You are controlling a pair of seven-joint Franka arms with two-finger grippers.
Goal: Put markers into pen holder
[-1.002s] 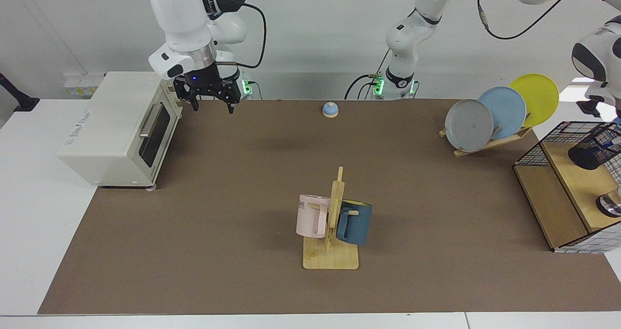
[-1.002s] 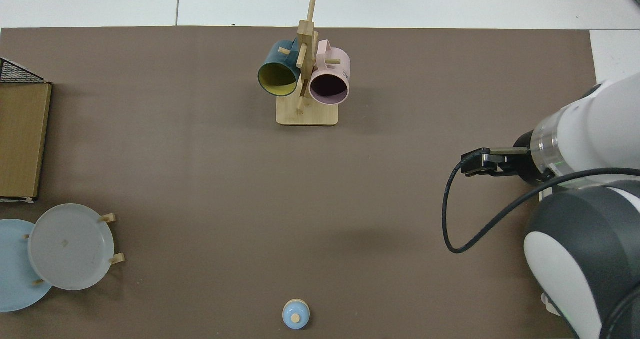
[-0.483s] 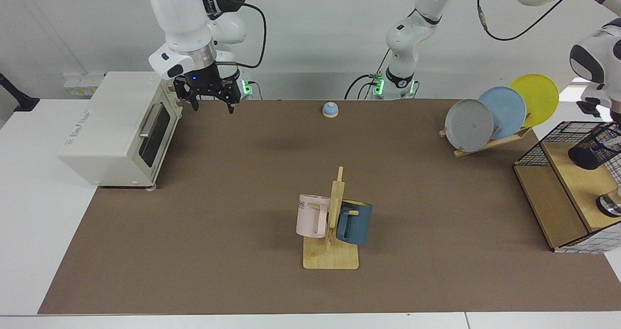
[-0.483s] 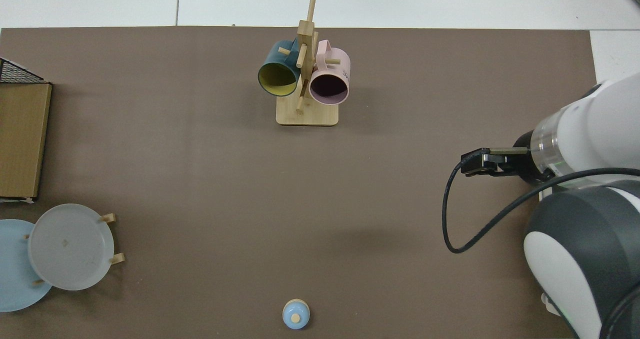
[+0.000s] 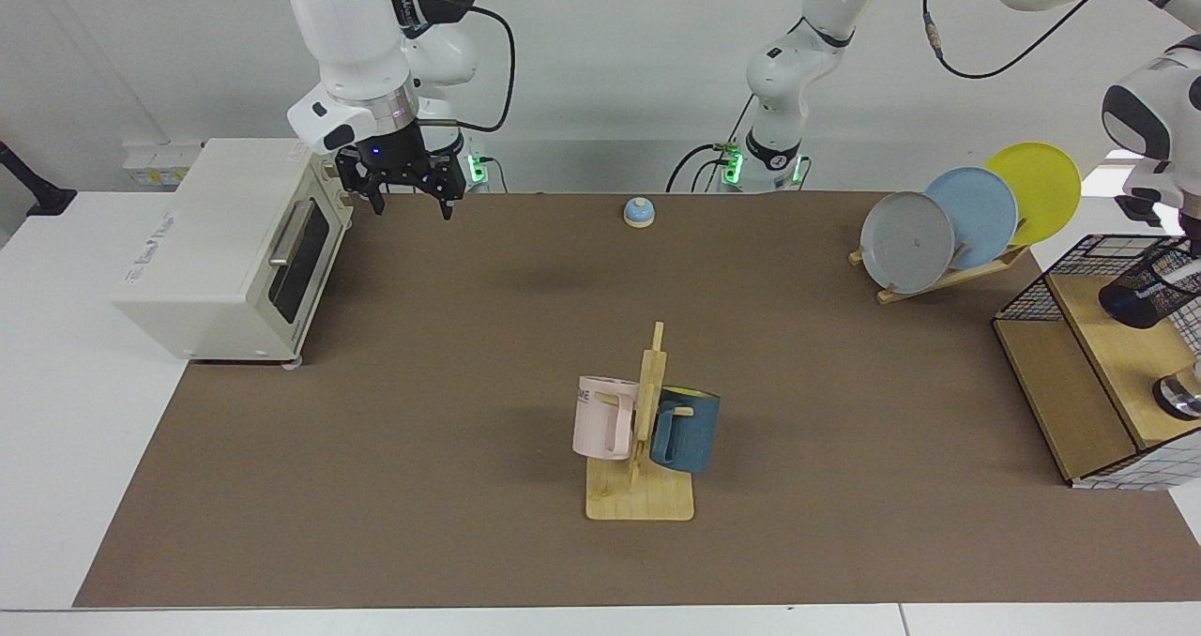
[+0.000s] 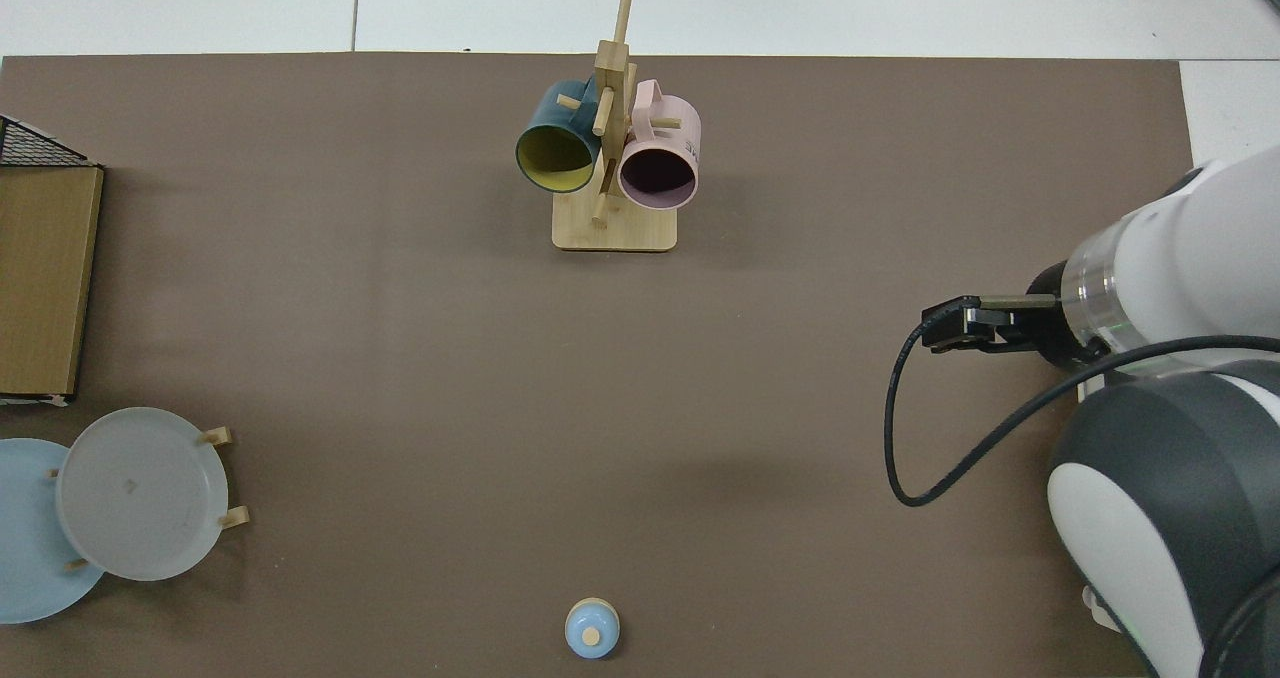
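The pen holder (image 5: 1147, 291), a black mesh cup with a dark base, sits on the wooden shelf inside the wire basket frame (image 5: 1051, 284) at the far right of the facing view. A slim white piece, apparently a marker (image 5: 1186, 269), shows at its mouth by the picture's edge. My left gripper (image 5: 1190, 242) hangs just above it, mostly cut off by that edge. My right gripper (image 5: 409, 195) waits open and empty in the air beside the toaster oven. In the top view only the right arm (image 6: 1150, 288) shows; holder and marker are out of view.
A white toaster oven (image 5: 225, 242) stands at the view's left. A wooden mug tree (image 5: 647, 420) with a pink mug (image 5: 600, 418) and a blue mug (image 5: 690, 430) stands mid-table. A plate rack (image 5: 966, 219) and a small blue bell (image 5: 639, 212) sit further back.
The left hand at the right edge has shifted slightly. A blue cap seen at the edge one second ago is gone, and a white barrel now shows at the holder's mouth. The right arm stayed put.
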